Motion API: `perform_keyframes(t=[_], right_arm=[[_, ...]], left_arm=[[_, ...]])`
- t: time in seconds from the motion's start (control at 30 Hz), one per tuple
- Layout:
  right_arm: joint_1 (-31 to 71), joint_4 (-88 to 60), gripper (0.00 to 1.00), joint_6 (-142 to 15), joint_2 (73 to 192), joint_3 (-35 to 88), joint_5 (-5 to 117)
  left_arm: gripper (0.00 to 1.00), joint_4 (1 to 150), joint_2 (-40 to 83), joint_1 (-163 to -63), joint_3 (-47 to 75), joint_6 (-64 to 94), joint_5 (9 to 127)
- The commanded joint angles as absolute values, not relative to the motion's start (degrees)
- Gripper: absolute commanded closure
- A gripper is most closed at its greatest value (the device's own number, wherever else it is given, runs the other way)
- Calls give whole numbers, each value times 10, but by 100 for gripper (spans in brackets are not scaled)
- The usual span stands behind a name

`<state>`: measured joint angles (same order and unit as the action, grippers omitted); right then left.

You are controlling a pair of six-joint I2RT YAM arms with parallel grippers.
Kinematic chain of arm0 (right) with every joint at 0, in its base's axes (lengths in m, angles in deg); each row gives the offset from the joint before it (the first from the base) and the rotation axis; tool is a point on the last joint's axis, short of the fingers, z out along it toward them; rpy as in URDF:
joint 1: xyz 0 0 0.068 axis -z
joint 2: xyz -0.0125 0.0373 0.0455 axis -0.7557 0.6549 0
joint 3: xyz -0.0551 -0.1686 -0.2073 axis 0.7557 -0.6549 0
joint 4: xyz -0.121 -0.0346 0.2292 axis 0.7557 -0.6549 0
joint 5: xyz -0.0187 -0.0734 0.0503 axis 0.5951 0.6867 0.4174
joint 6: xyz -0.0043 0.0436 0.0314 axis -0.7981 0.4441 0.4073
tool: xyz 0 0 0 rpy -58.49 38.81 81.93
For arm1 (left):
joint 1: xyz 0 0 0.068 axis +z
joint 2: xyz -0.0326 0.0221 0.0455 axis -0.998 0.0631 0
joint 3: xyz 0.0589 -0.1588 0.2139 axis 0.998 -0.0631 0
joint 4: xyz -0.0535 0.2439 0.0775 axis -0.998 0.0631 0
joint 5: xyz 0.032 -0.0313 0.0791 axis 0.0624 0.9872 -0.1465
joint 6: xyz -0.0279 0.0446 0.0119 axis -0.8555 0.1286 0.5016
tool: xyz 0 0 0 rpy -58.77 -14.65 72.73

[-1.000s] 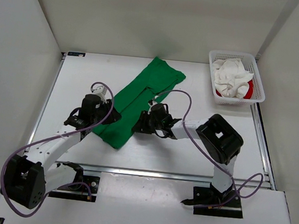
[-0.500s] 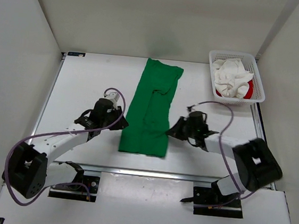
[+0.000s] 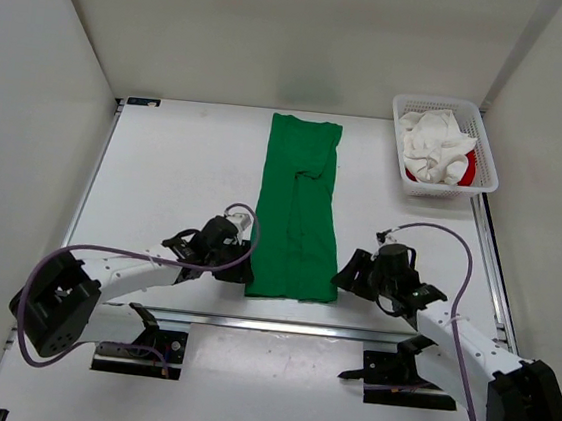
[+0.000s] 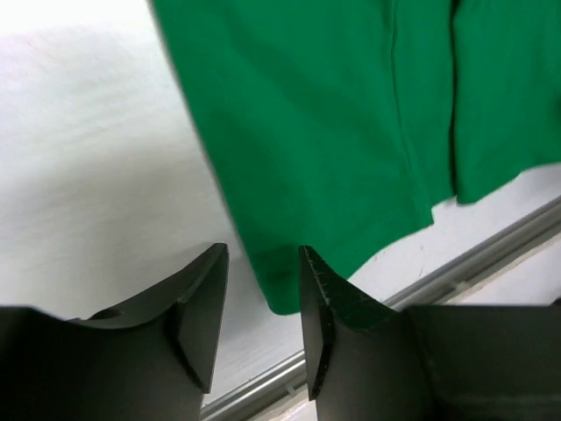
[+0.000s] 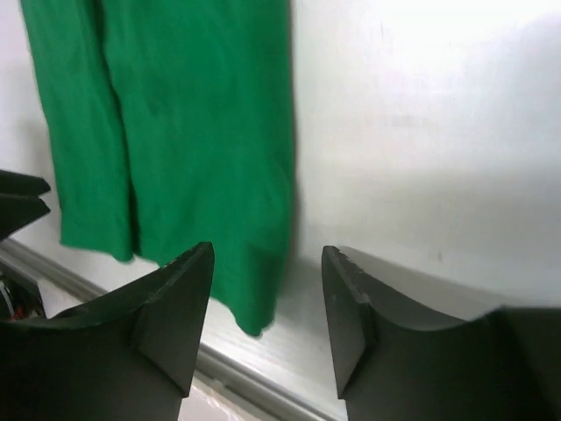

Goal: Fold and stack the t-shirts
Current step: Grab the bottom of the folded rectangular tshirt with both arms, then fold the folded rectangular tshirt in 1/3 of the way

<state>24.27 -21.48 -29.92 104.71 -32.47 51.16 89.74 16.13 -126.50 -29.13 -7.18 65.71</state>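
Observation:
The green t-shirt [image 3: 296,212] lies flat as a long narrow strip running from the far side of the table to its near edge. My left gripper [image 3: 244,268] is at the strip's near left corner and my right gripper [image 3: 344,275] at its near right corner. In the left wrist view the left gripper [image 4: 263,254] is open, and the green t-shirt [image 4: 333,132] ends in a corner lying loose between the fingers. The right gripper [image 5: 267,250] is also open at the edge of the green t-shirt [image 5: 193,132]. A white t-shirt [image 3: 434,146] and a red t-shirt [image 3: 469,170] sit crumpled in the basket.
The white mesh basket [image 3: 488,152] stands at the far right corner of the table. A metal rail [image 3: 279,325] runs along the table's near edge just below the shirt's hem, and shows as the rail [image 4: 456,263] in the left wrist view. White walls enclose the table.
The green shirt was pulled toward the near edge and straightened from a diagonal into a long strip. Both grippers moved to its near corners and opened wider, and are now closing.

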Motion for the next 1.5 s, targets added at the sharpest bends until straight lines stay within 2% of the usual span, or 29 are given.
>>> perform_keyframes(t=[0.0,0.07,0.27,0.47,0.5,0.53,0.57,0.67,0.77,0.9,1.07,1.17,1.47], right_arm=[[227,-253,53,-263,1015,-355,526],[220,-257,58,-249,997,-375,515],[198,-241,67,-234,994,-384,494],[183,-223,94,-227,1002,-386,479],[188,-223,97,-225,998,-385,480],[183,-223,100,-225,998,-391,480],[185,-227,100,-225,996,-387,480],[170,-250,100,-221,978,-390,494],[117,-285,100,-182,947,-403,502],[58,-332,100,-136,880,-402,532],[137,-351,100,-212,902,-330,501],[237,-328,100,-306,974,-244,470],[365,-237,100,-394,1263,-48,425]], left_arm=[[52,890,167,-1287,-305,-87,672],[54,886,163,-1287,-312,-88,682],[54,886,171,-1314,-322,-95,677],[57,877,181,-1316,-334,-104,681],[59,871,181,-1316,-331,-105,682],[66,869,182,-1316,-333,-107,688],[70,865,182,-1310,-334,-111,689],[91,872,170,-1323,-330,-115,688],[100,910,142,-1323,-343,-120,683],[100,977,37,-1315,-371,-136,689],[100,1005,5,-1301,-301,-135,695],[100,990,63,-1258,-225,-104,694],[100,900,281,-1138,-43,-71,689]])
